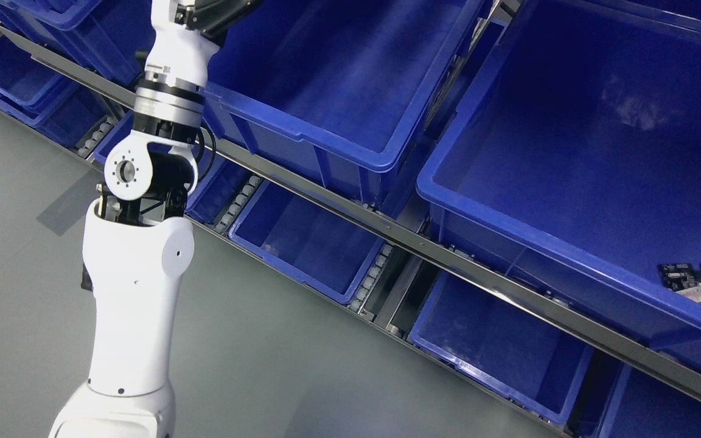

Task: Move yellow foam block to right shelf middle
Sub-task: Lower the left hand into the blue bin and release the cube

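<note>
Raising our left arm (137, 267) past the blue bins (338, 91) on the shelf (423, 243), we cannot tell its hand's state, cropped at top.

Even, diffuse overhead light, moderately bright; frame is tilted. White glossy plastic arm (137, 292) is the brightest thing, near clipping on its left side, shaded grey on its right. Large blue plastic bin at the right (582, 182) has a hazy whitish reflection patch on its inner wall; the deep blue reads oversaturated and goes near black toward the top right corner. Grey matte floor (16, 243) shows a faint darker rectangle beside the arm. Focus sharp across the frame, slight softness at the top edge.
</note>
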Robot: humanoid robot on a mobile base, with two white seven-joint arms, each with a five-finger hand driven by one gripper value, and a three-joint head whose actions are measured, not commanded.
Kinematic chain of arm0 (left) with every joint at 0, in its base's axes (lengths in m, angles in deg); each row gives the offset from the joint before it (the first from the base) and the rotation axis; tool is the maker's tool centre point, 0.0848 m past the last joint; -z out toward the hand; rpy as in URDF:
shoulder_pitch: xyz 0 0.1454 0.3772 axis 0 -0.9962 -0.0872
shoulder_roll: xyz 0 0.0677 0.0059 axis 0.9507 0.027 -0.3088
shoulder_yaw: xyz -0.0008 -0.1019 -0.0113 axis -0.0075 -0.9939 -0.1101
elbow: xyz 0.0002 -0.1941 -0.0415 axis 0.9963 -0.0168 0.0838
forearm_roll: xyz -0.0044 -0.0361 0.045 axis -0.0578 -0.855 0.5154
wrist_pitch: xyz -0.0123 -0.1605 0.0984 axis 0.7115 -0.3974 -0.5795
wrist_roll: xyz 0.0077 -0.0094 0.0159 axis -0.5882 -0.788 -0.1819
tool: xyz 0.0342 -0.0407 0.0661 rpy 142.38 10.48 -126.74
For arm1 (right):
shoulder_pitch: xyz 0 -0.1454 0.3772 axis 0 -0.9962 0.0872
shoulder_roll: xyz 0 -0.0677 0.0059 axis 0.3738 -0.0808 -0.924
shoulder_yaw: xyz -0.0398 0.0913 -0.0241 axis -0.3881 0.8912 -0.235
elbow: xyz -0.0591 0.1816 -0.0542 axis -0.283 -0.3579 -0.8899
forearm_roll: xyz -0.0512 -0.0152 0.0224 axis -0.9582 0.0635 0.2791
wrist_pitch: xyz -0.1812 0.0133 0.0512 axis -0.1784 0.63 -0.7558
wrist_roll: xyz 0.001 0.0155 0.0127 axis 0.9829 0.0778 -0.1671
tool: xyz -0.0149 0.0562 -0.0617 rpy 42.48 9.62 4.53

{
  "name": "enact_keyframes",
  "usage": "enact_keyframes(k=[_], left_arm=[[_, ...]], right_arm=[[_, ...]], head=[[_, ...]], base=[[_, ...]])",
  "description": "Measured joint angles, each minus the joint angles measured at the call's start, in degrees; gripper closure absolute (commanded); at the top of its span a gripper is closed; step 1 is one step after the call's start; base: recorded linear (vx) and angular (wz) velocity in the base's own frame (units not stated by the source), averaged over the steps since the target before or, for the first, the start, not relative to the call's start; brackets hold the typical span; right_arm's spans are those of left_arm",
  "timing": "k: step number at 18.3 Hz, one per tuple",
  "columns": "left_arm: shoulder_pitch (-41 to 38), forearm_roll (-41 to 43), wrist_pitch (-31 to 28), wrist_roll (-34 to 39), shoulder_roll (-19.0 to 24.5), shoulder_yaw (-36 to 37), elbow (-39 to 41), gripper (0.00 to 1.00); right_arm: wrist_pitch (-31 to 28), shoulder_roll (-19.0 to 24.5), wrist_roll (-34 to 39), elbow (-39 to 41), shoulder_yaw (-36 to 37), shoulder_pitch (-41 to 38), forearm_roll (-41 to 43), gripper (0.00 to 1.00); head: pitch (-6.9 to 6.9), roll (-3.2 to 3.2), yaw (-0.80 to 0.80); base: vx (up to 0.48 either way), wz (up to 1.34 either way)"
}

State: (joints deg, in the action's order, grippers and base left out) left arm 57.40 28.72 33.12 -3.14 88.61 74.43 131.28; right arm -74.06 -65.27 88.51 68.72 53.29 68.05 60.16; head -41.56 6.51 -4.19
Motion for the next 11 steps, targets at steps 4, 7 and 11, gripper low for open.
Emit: enact_keyframes(k=[4, 7, 11], left_arm=[[9.07, 0.10, -14.87, 6.73, 0.00, -0.45, -3.84, 0.71], [14.35, -0.05, -17.79, 8.07, 0.00, 0.24, -9.79, 0.71], [17.90, -1.16, -16.68, 8.37, 0.00, 2.22, -18.23, 0.63]], right_arm=[[-0.01, 0.00, -0.01, 0.00, 0.00, -0.01, 0.00, 0.00], [-0.01, 0.00, 0.00, 0.00, 0.00, 0.00, 0.00, 0.00], [-0.01, 0.00, 0.00, 0.00, 0.00, 0.00, 0.00, 0.00]], head=[[0.00, 0.00, 0.00], [0.00, 0.00, 0.00], [0.00, 0.00, 0.00]], base=[[-0.012, 0.00], [0.000, 0.00], [0.000, 0.00]])
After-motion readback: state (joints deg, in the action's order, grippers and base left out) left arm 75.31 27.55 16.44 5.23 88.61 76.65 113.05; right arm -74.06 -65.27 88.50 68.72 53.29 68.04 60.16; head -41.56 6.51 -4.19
